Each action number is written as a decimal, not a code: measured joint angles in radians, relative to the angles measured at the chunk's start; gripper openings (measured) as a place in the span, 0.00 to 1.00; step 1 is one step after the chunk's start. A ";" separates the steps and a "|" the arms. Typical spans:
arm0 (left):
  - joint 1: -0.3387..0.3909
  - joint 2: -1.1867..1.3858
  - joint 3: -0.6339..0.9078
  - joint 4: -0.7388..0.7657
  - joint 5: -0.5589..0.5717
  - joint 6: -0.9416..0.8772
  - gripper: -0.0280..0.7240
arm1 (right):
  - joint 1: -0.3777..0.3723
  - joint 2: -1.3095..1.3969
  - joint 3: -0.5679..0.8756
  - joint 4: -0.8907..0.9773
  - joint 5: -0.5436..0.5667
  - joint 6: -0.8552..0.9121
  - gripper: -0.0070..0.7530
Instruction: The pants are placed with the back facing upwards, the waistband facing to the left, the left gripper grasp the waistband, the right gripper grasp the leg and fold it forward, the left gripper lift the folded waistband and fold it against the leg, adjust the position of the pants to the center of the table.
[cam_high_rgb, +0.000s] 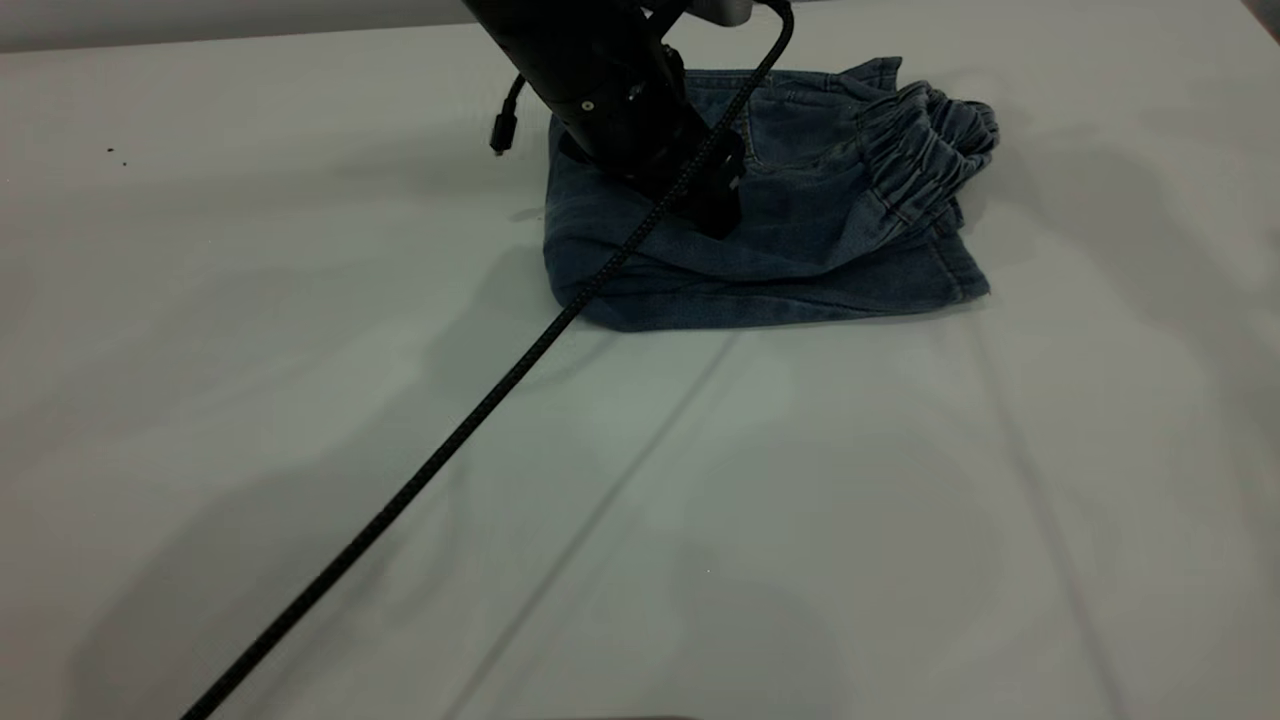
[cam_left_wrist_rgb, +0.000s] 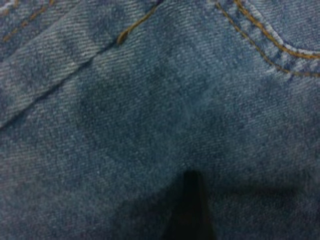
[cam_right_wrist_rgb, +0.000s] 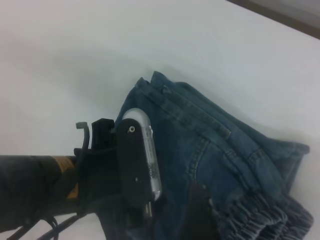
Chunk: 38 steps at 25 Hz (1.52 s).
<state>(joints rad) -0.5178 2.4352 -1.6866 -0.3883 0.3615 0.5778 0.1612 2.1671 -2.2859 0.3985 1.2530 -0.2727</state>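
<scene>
Pants (cam_high_rgb: 800, 250) folded, waistband (cam_high_rgb: 935, 150) uppermost.

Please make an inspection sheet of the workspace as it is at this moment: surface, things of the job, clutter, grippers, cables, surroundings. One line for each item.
Surface: white table, cloth-like with long creases; a few small dark specks near its far left side.
Job's things: pants folded into a compact stack toward the far side of the table; gathered waistband lies on top at the stack's right end.
Clutter: nothing seen.
Grippers: left gripper is down on the folded denim, its jaw state hidden; right gripper shows only a blurred fingertip in its own wrist view.
Cables: black braided cable runs from the left arm across the table to the near left edge; a short loose plug end hangs beside the arm.
Surroundings: nothing seen.
</scene>
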 joint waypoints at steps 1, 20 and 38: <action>0.004 0.000 -0.004 0.012 0.024 0.000 0.79 | 0.000 0.000 0.000 0.000 0.000 0.000 0.63; 0.092 -0.117 -0.058 0.353 0.598 -0.204 0.79 | 0.000 -0.033 -0.011 -0.011 0.001 -0.030 0.63; 0.092 -0.449 -0.480 0.420 0.811 -0.384 0.79 | 0.000 -0.705 0.297 -0.021 0.013 0.049 0.63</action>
<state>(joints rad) -0.4258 1.9864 -2.1671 0.0319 1.1720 0.1938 0.1612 1.4625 -1.9887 0.3779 1.2658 -0.2239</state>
